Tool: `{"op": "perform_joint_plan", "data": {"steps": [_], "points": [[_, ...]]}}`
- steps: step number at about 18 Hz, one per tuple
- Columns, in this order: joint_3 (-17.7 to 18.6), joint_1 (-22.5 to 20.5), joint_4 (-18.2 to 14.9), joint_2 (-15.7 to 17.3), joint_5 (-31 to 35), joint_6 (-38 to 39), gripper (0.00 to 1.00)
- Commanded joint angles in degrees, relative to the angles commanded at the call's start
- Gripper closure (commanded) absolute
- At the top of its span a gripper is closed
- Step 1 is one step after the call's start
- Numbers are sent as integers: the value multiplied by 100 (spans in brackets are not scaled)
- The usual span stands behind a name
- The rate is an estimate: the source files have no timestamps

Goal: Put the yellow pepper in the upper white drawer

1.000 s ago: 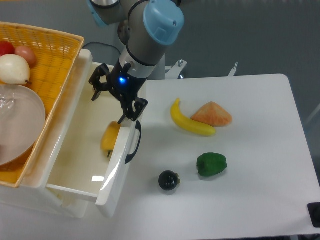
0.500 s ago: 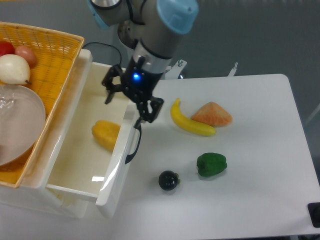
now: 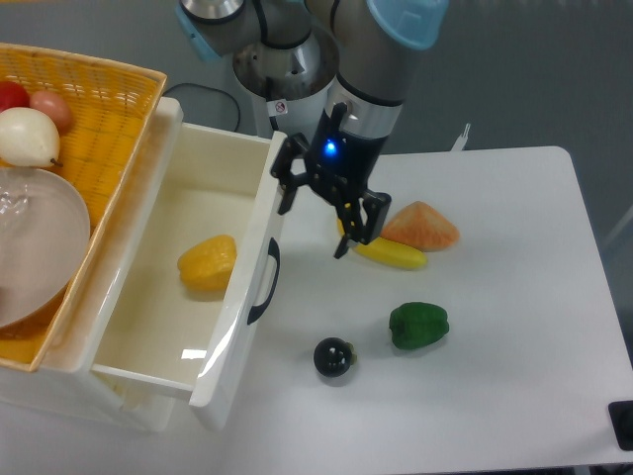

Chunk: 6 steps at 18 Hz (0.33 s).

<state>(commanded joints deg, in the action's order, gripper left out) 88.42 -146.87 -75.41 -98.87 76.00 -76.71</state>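
We see the yellow pepper (image 3: 207, 264) lying inside the upper white drawer (image 3: 242, 297) — our gripper (image 3: 318, 214) hangs outside its front, jaws spread, holding nothing.

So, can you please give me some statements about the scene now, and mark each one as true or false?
1. The yellow pepper lies inside the upper white drawer. True.
2. The gripper is holding the yellow pepper. False: it is open and empty, above the table, right of the drawer front.
3. The green pepper is in the drawer. False: it sits on the table.
4. The banana lies beside the orange wedge-shaped piece. True.
5. The drawer is closed. False: it is pulled open.
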Motion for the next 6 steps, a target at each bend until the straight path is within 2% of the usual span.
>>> {"op": "perform_joint_plan", "data": {"steps": [6], "points": [[-9, -26, 123, -158, 310, -713, 0]]}}
